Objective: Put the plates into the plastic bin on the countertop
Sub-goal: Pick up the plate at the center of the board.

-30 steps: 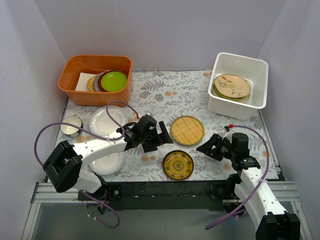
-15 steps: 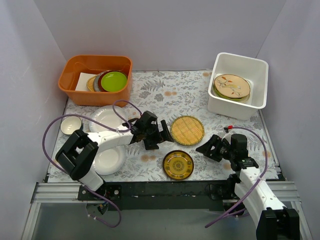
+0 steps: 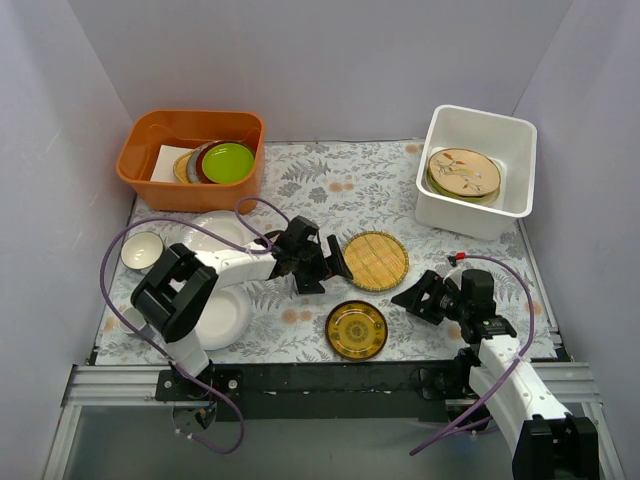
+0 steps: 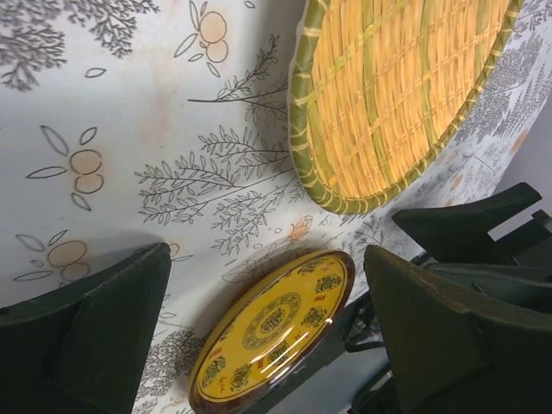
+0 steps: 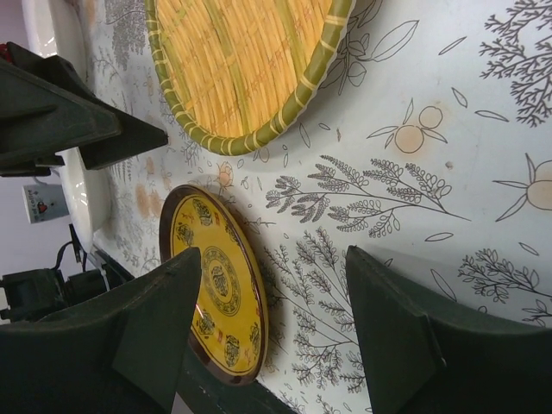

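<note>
A yellow woven-look plate (image 3: 375, 261) lies flat mid-countertop (image 3: 330, 190). My left gripper (image 3: 326, 270) hovers just left of its rim, open and holding nothing. The left wrist view shows the same plate (image 4: 397, 95) beyond the open left gripper (image 4: 267, 259). An amber patterned plate (image 3: 356, 329) sits near the front edge. My right gripper (image 3: 412, 292) is open to its right, close to the surface. In the right wrist view the amber plate (image 5: 216, 293) lies just past the left fingertip of the right gripper (image 5: 272, 259). The white plastic bin (image 3: 465, 215) at back right holds a tan bird plate (image 3: 464, 172) on a stack.
Two white plates (image 3: 212, 233) (image 3: 222, 318) lie at the left, partly under my left arm. A small white bowl (image 3: 141, 250) stands at the far left. An orange tub (image 3: 190, 190) at back left holds stacked plates with a lime-green one (image 3: 228, 162) on top.
My left arm has reached further right, bringing its open gripper up to the woven plate's left rim. The right gripper has hardly moved.
</note>
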Robot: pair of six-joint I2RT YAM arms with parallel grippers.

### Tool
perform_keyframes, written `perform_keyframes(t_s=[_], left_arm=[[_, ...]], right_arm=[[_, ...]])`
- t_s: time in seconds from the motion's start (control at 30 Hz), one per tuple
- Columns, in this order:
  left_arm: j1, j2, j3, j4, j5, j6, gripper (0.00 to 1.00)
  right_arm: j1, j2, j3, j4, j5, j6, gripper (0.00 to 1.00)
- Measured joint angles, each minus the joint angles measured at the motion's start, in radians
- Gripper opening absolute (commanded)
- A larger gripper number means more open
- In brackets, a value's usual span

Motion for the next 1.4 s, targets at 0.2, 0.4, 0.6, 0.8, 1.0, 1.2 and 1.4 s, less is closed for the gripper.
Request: perform_keyframes(t_s=[0.2, 0.4, 0.6, 0.8, 1.0, 1.2, 1.4], left_arm=[[0.006, 0.061, 0.043, 0.040, 0.031, 0.000, 0.91], [0.014, 0.113, 0.074, 0.094, 0.067, -0.008, 0.85], [0.019, 0.169, 0.103, 0.148, 0.106, -0.023, 0.65], [0.021, 0.224, 0.120, 0.188, 0.126, -0.028, 0.36], [0.024, 0.250, 0.119, 0.203, 0.135, -0.030, 0.03], [0.027, 0.246, 0.121, 0.251, 0.161, -0.027, 0.00], [0.027, 0.232, 0.109, 0.253, 0.156, -0.023, 0.00]], right_arm=[[0.000, -0.023, 0.000, -0.005, -0.003, 0.007, 0.75], [0.000, -0.044, 0.000, -0.008, -0.005, 0.008, 0.75], [0.000, -0.045, 0.000, -0.011, -0.007, 0.008, 0.75], [0.000, -0.045, 0.000, -0.012, -0.007, 0.008, 0.75], [0.000, -0.048, 0.000, -0.015, -0.007, 0.007, 0.76], [-0.001, -0.052, -0.003, -0.014, -0.007, 0.005, 0.76], [-0.010, -0.070, -0.011, -0.024, -0.007, 0.004, 0.77]])
